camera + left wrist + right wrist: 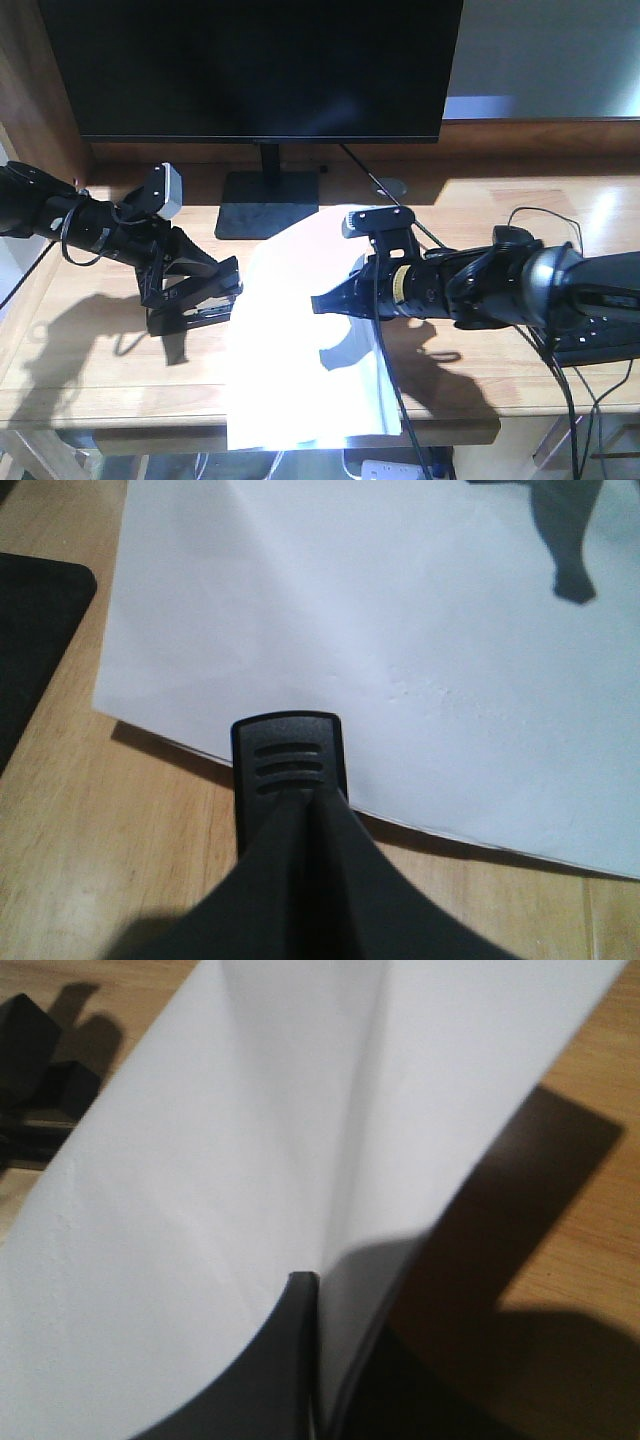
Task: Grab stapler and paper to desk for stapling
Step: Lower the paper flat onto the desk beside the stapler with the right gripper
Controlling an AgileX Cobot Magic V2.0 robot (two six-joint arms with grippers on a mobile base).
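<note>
Wood desk, monitor at 12: right gripper pinches the paper, probably steadying it for the stapler at 9; can't tell the left gripper's grip.

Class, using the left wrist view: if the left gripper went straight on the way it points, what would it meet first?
Most likely the stapler, which lies right ahead of the left gripper; height is unclear, so it may pass over it.

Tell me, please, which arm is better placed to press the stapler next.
Left, probably: the left gripper is at the stapler, on the paper's edge; the right gripper is pinching the paper.
</note>
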